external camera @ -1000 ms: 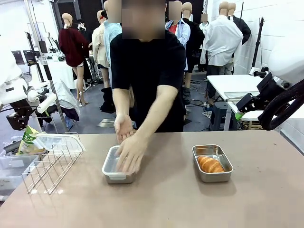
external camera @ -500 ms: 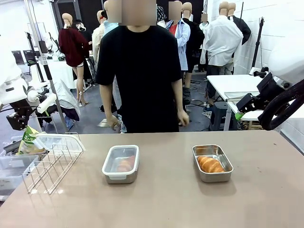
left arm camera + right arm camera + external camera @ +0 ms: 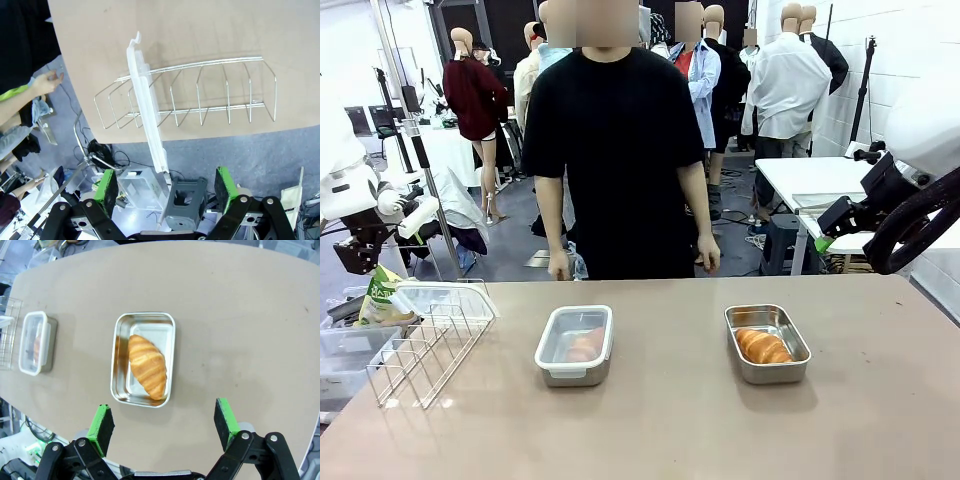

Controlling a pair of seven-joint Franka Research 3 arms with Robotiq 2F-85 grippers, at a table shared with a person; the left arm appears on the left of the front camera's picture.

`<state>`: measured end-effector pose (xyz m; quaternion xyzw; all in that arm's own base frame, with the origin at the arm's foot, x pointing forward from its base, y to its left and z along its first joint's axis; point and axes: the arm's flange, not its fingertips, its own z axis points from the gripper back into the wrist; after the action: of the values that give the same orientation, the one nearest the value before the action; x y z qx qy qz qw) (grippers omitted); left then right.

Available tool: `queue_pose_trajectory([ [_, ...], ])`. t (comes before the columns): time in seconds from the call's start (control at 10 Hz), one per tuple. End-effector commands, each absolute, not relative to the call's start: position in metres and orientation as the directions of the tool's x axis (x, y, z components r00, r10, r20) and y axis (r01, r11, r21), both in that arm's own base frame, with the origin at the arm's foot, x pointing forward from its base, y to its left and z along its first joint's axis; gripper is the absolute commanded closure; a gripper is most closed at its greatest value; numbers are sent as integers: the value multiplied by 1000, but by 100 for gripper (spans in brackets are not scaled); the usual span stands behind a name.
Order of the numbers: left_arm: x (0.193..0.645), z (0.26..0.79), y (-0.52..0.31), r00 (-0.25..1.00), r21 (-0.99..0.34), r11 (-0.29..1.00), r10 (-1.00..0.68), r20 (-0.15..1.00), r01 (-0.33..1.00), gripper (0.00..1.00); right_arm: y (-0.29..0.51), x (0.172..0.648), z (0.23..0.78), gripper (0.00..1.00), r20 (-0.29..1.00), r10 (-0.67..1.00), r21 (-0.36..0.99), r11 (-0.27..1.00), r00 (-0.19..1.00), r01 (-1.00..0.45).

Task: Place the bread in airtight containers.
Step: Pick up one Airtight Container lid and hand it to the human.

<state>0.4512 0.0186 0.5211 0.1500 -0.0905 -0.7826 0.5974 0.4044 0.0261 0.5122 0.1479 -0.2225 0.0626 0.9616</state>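
A person in a black T-shirt (image 3: 615, 150) stands at the far edge of the tabletop (image 3: 670, 420), arms hanging at the sides, hands off the surface. A wire rack (image 3: 425, 340) sits at the tabletop's left edge, with one translucent white lid (image 3: 146, 107) standing upright in its slots. Near the middle of the tabletop, slightly left, a steel container with its lid on (image 3: 574, 345) holds a croissant seen dimly through the lid (image 3: 584, 345). Well apart to its right, nearer the right edge, an open steel container (image 3: 767, 343) holds a second croissant (image 3: 761, 346), lying diagonally across the tub's bottom. The right gripper (image 3: 166, 420) hangs above the tabletop's right side, fingers spread wide and empty. The left gripper (image 3: 167, 185) hangs beyond the tabletop's left edge, past the rack, fingers likewise wide apart and empty.
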Motion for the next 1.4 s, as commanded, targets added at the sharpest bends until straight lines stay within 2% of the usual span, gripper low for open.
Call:
queue_pose_trajectory([
  [0.0, 451, 524, 21, -247, 318, -276, -960, -130, 907, 0, 27, 405, 511, 0, 447, 55, 258, 948, 893, -188],
  [0.2, 451, 521, 19, -241, 321, -270, -962, -127, 908, 0, 27, 405, 511, 0, 447, 55, 258, 948, 893, -188],
  [0.5, 479, 509, 17, -235, 330, -243, -970, -65, 912, 0, 27, 405, 511, 0, 447, 55, 258, 948, 893, -188],
  [0.8, 503, 482, 17, -157, 266, -157, -987, -21, 951, 0, 27, 405, 511, 0, 447, 55, 258, 948, 893, -188],
  [1.3, 526, 444, 14, -143, 205, -140, -990, 0, 969, 0, 27, 405, 511, 0, 447, 55, 258, 948, 893, -188],
])
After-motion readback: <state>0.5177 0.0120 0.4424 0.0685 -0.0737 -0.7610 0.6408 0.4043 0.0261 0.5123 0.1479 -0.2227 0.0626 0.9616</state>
